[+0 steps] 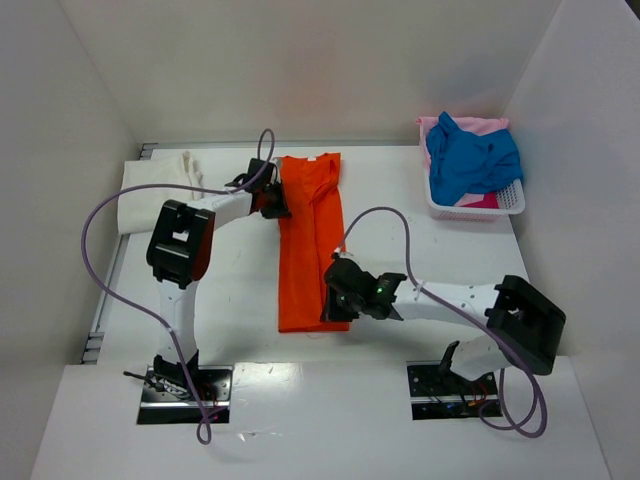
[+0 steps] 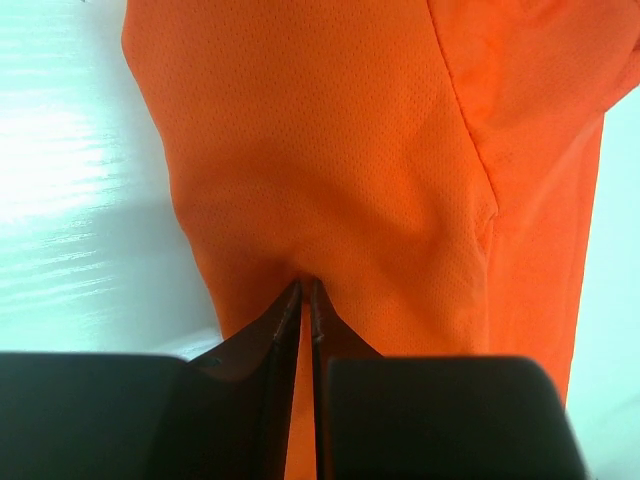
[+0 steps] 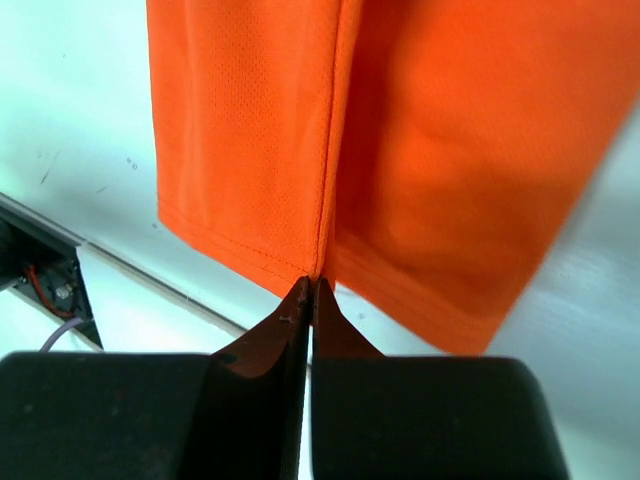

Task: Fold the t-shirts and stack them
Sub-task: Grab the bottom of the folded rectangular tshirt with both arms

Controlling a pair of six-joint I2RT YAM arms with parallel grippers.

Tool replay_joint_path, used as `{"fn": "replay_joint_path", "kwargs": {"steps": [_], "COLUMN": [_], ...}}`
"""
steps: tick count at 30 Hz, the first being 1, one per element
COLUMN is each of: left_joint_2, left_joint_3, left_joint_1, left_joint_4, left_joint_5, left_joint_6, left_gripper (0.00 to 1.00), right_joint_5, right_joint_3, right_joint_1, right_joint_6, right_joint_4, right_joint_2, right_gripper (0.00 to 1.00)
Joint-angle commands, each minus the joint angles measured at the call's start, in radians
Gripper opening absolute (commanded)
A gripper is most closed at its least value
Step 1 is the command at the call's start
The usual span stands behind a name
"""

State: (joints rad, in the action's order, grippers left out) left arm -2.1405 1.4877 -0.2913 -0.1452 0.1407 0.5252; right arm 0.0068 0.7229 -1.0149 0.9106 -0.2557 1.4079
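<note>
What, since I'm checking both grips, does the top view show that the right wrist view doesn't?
Only the top view: the left gripper near the orange t-shirt's collar end, a cream t-shirt, plus a blue t-shirt over a pink t-shirt in the white basket. Only the right wrist view: the right gripper shut on the folded hem. Both: the orange t-shirt folded lengthwise on the table.
</note>
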Motion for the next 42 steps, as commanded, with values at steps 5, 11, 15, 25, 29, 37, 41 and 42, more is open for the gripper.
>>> {"fn": "replay_joint_path", "kwargs": {"steps": [5,11,15,25,29,37,41,42], "left_joint_2": [-0.039,-0.048,-0.048,0.048,0.135,0.453,0.612,0.642], "left_joint_3": [0.025,0.043,0.043,0.043,0.043,-0.111,-0.268,-0.341], "left_joint_1": [0.007,0.007,0.007,0.007,0.02,0.037,-0.009,-0.014], "left_joint_4": [-0.034,-0.043,-0.043,-0.06,-0.092,-0.14,-0.159,-0.157], "left_joint_5": [-0.032,-0.032,-0.032,-0.012,-0.003,0.039,0.067,0.11], "left_joint_6": [-0.047,-0.047,-0.056,-0.097,-0.106,-0.073,0.016,0.049], "left_gripper": [0.15,0.15,0.18,0.53,0.68,0.88,0.88,0.88], "right_joint_5": [0.009,-0.013,-0.022,0.132,0.173,0.173,0.166,0.142], "right_joint_3": [-0.043,-0.043,-0.042,0.034,0.075,0.016,-0.03,-0.052], "right_joint_1": [-0.014,-0.041,-0.047,-0.018,0.022,0.113,0.142,0.157], "right_joint_6": [0.042,0.042,0.04,0.019,-0.004,-0.045,-0.045,-0.047], "right_joint_4": [-0.028,-0.01,-0.01,-0.181,-0.225,-0.206,-0.162,-0.13], "right_joint_2": [-0.067,-0.018,-0.007,-0.155,-0.228,-0.244,-0.244,-0.244], "right_gripper": [0.0,0.0,0.06,0.5,0.65,1.0,1.0,1.0]}}
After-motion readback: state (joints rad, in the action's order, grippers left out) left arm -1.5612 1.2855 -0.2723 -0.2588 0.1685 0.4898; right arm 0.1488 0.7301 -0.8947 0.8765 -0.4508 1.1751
